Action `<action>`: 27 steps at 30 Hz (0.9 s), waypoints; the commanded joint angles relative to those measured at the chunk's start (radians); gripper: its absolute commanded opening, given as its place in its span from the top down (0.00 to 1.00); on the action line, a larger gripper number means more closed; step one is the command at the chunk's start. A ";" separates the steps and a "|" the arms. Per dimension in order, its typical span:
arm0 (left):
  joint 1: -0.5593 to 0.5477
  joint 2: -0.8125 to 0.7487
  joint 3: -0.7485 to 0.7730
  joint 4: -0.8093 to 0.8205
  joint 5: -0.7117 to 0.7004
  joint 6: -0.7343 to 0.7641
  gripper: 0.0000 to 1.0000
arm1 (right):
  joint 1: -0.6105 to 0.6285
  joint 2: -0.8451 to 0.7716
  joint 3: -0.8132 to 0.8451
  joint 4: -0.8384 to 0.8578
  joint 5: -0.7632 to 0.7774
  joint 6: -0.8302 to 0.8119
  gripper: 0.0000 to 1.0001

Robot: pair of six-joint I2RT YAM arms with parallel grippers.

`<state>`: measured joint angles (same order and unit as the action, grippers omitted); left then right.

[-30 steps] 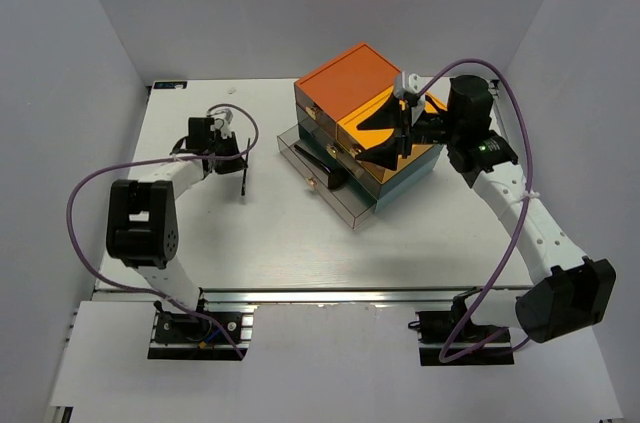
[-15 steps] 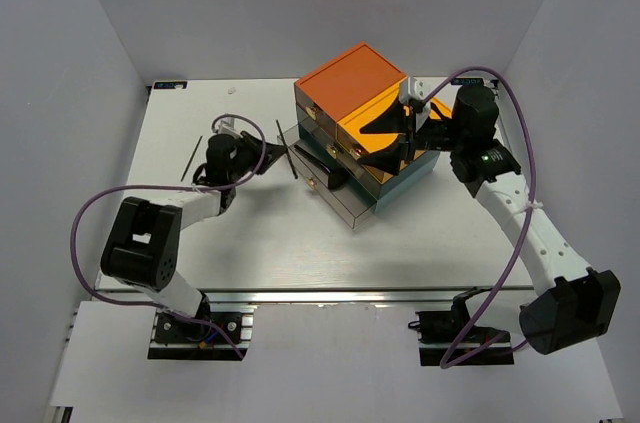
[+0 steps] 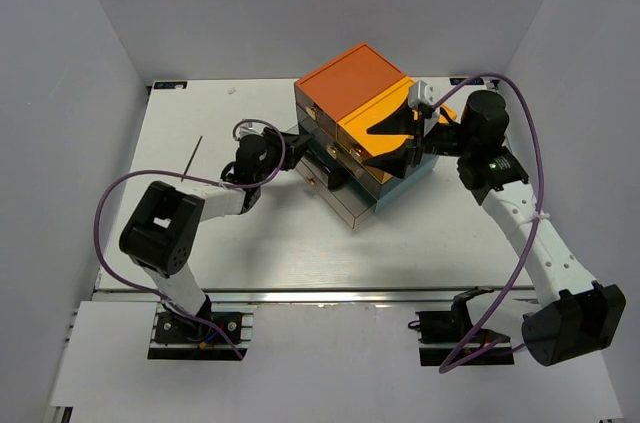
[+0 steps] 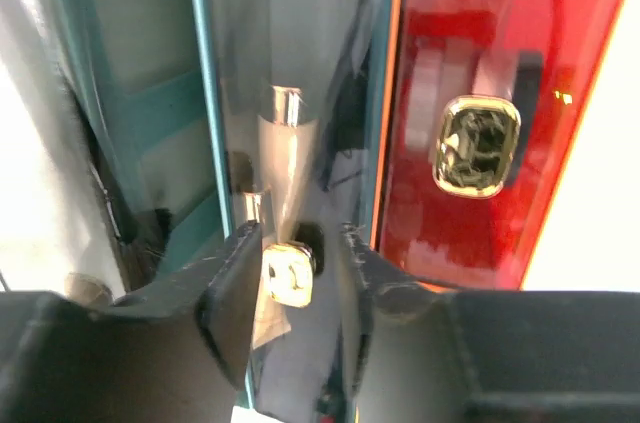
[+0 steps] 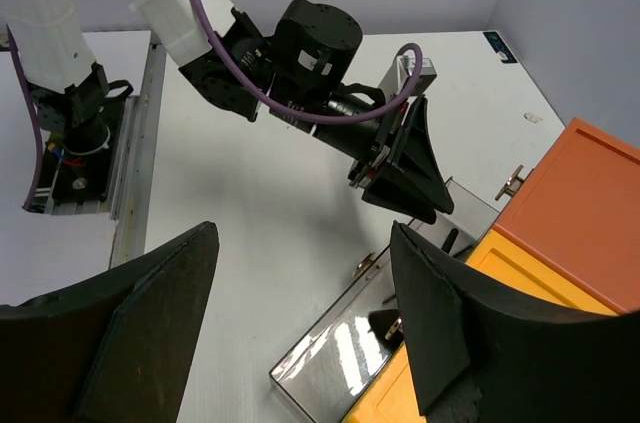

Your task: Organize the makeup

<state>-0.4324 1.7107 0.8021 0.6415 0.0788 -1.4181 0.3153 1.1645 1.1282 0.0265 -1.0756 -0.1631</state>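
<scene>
My left gripper [image 3: 292, 155] is at the left face of the drawer box [image 3: 350, 78]. In the left wrist view its fingers stand a little apart on either side of a small gold knob [image 4: 288, 274] on a clear drawer front. Its left finger is close against the knob. A beige gold-tipped tube [image 4: 284, 148] shows behind that front. One thin black stick [image 3: 192, 155] lies on the table at the left. My right gripper [image 3: 400, 133] hovers wide open and empty over the box's yellow top [image 3: 385, 128]. Dark items [image 3: 335, 179] lie in the open clear drawer [image 3: 345, 205].
The box stands at the table's back middle, with orange and yellow tops and a red drawer front with its own gold knob [image 4: 477, 145]. The clear bottom drawer sticks out toward the near left [image 5: 350, 363]. White walls close in the table [image 3: 260, 233]. Purple cables loop off both arms.
My left gripper has swung right from the table's left side to the box's drawer front. The black stick it carried no longer shows in it. My right gripper has stayed over the box.
</scene>
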 commanded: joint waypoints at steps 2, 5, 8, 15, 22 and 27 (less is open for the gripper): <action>-0.003 -0.025 0.029 -0.069 -0.042 -0.004 0.50 | -0.010 -0.023 -0.018 0.049 -0.001 0.019 0.25; -0.003 -0.022 0.031 -0.071 -0.028 0.004 0.49 | -0.010 -0.020 -0.019 0.056 -0.003 0.020 0.25; 0.001 -0.040 0.057 -0.075 -0.013 0.053 0.57 | -0.010 -0.016 -0.015 0.061 -0.006 0.017 0.25; 0.207 -0.192 0.354 -0.685 -0.031 0.753 0.93 | -0.010 -0.022 -0.015 0.015 -0.017 -0.053 0.24; 0.379 0.048 0.712 -1.399 -0.296 1.652 0.24 | -0.010 -0.011 -0.031 0.041 -0.024 -0.032 0.23; 0.469 0.073 0.620 -1.274 -0.266 1.748 0.19 | -0.010 0.007 -0.004 0.023 -0.038 -0.029 0.23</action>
<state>-0.0101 1.7466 1.4693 -0.5049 -0.1562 0.1078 0.3080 1.1683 1.0992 0.0322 -1.0859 -0.1905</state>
